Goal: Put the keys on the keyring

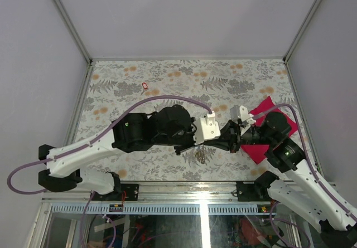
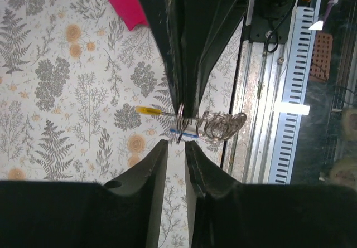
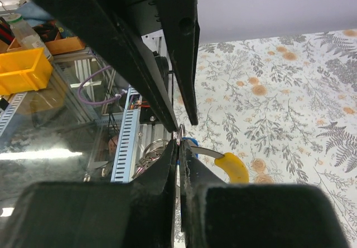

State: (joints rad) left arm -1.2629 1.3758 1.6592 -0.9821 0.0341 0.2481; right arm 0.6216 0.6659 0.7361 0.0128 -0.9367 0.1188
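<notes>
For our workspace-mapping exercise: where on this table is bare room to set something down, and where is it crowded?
Free: the table along its far edge right of the red key, and far-left, beyond the left arm. Crowded: near centre, where left gripper and right gripper meet at the keyring, magenta cloth alongside.

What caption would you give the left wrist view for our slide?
Right gripper pinches the keyring, yellow key alongside, over the floral table.

Two keys [image 2: 149, 110] [image 1: 145, 85], one keyring [image 2: 223, 126], one magenta cloth [image 2: 125, 3].
</notes>
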